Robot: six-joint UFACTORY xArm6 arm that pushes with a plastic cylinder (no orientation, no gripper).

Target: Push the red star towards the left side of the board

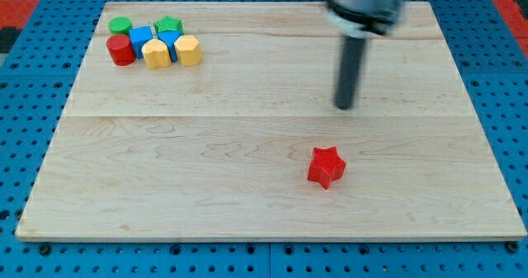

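Just one camera, sat high off the near edge, looking down across the whole pale wooden board [206, 146].

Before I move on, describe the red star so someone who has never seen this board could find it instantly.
On the wooden board, look at the lower middle, slightly toward the view's right. The red star sits there alone, below my tip and apart from it. Every other block, including a red cylinder, is huddled in the cluster at the view's top left.
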